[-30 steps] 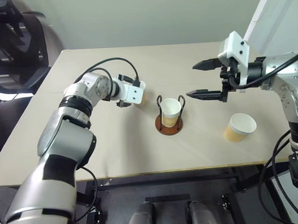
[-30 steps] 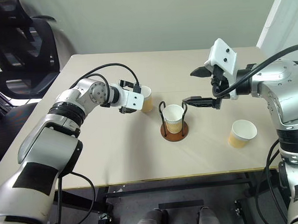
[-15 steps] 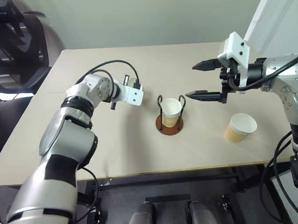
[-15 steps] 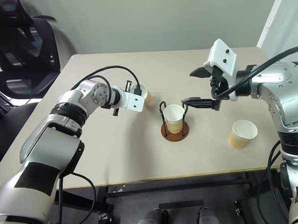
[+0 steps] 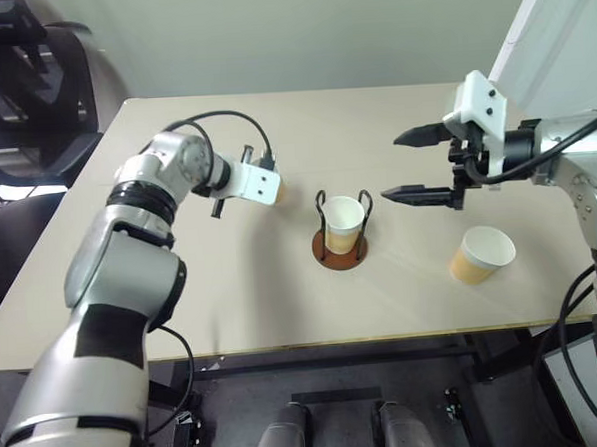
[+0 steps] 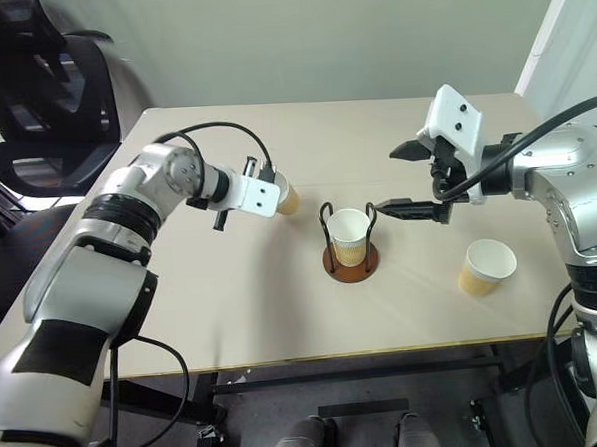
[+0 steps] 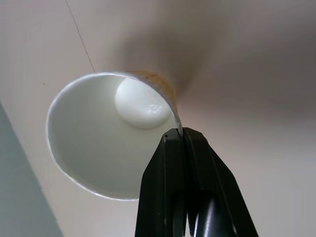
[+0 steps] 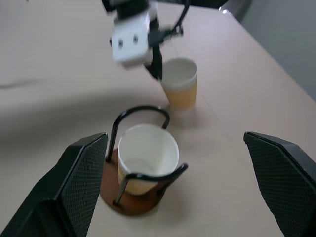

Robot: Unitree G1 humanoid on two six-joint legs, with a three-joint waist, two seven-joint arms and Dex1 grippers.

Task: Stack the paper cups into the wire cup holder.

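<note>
My left gripper [image 7: 178,132] is shut on the near rim of a paper cup [image 7: 106,143], one finger inside and one outside. That cup [image 6: 288,197] is left of the wire cup holder [image 5: 338,253] and a little tilted. Whether it is clear of the table I cannot tell. A second paper cup [image 5: 344,221] stands inside the holder's black loops. A third cup [image 5: 479,254] stands upright on the table to the right. My right gripper [image 5: 400,165] hangs open and empty above the table, just right of the holder.
The beige table [image 5: 233,307] ends at a front edge near me. A black office chair [image 5: 21,88] stands off its far left corner. A white panel [image 5: 558,20] rises at the far right.
My left gripper has shut on the cup's rim, and the wrist has turned and drawn slightly back and left with the cup. The right gripper has stayed open, almost still.
</note>
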